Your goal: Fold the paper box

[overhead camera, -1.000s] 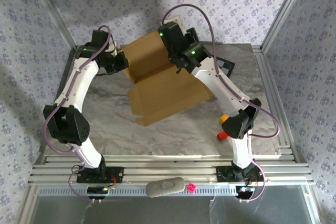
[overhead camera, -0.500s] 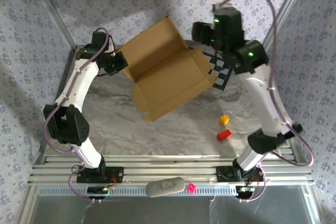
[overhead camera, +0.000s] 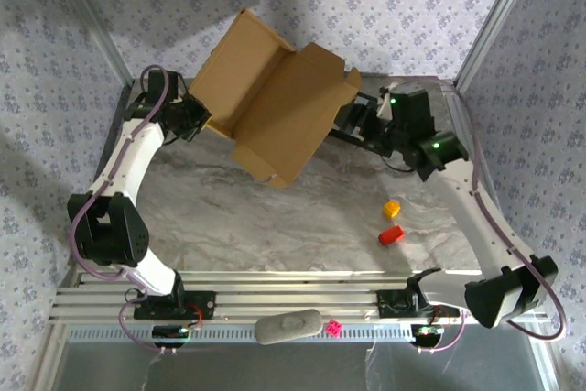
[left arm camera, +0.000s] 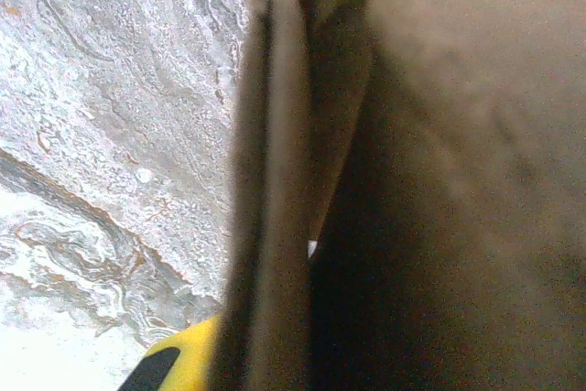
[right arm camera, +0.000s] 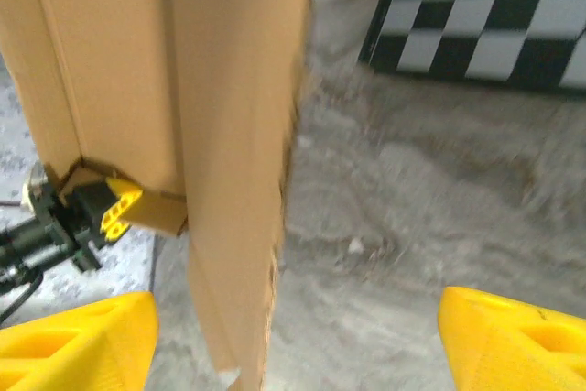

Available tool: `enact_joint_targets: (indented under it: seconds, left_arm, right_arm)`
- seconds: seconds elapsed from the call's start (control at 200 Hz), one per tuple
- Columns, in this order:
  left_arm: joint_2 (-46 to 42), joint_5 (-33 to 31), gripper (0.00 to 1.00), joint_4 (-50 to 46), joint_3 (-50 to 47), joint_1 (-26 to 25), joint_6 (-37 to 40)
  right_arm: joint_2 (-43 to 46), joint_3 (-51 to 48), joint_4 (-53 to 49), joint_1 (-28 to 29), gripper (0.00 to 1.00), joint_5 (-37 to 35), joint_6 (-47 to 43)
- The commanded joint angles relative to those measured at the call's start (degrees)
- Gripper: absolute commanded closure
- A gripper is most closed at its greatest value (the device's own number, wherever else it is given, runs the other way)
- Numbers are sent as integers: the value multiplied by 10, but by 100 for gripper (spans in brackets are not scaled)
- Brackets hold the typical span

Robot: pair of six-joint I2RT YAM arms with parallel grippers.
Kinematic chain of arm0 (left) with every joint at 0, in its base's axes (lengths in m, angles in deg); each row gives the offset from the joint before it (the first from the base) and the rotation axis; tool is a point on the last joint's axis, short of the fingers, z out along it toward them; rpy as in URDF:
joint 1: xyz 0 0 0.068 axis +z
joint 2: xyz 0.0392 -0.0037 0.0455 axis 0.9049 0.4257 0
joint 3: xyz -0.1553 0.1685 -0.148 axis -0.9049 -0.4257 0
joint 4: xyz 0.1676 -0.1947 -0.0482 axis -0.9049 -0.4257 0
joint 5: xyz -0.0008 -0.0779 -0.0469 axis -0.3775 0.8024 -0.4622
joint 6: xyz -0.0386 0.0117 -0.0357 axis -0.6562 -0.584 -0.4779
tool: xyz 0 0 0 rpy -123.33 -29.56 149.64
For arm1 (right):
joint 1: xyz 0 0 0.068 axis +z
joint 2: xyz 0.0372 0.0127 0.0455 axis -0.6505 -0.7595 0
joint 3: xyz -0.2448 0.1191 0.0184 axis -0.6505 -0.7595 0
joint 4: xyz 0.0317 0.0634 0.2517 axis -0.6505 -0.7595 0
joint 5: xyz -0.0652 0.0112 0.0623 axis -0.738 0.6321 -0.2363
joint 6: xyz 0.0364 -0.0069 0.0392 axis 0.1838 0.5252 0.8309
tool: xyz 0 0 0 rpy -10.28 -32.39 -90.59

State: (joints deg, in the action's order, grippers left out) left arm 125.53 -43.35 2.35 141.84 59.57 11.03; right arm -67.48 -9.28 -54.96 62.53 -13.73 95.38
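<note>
The paper box [overhead camera: 275,103] is held up off the table [overhead camera: 275,217] over its far left part, tilted, with its hollow side facing up and its flaps spread; its lowest corner hangs close above the marble top, and I cannot tell whether it touches. The left gripper [overhead camera: 194,119] is clamped on the box's left edge, near the far left corner of the table. In the left wrist view the cardboard stands right against the lens, with one yellow finger [left arm camera: 174,368] beside its folded edge. The right gripper [overhead camera: 352,121] sits just beside the box's right edge, by the far edge of the table. Its yellow jaws stand wide apart in the right wrist view, the cardboard's edge hanging between them without contact. A checkered board [right arm camera: 494,16] lies flat behind it. A yellow block [overhead camera: 391,209] and a red block [overhead camera: 391,235] rest close together toward the right edge of the table.
</note>
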Motion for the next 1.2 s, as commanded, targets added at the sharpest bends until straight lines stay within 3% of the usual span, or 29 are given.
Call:
enact_joint_targets:
  seconds: [0.0, 0.305, 0.535, 0.99, 1.109, 1.194]
  left_arm:
    - [-22, 0, 100, 42, -8, 3, -55]
    - [-47, 1, 100, 56, -43, 3, -73]
    - [-71, -2, 100, 55, -65, 3, -78]
    - [-95, -2, 100, 57, -97, -6, -95]
    - [-96, 7, 77, 62, -107, -20, -106]
    - [-100, 12, 65, 57, -113, -28, -110]
  right_arm:
    - [-8, 2, 79, 18, 18, 43, 35]
    - [-112, 75, 55, 65, 30, 11, -16]
    - [-169, 159, -17, 104, 41, -58, -44]
    - [-231, 279, -186, 148, 86, -226, -94]
    - [-254, 317, -224, 152, 100, -252, -137]
    - [-272, 344, -253, 152, 100, -251, -171]
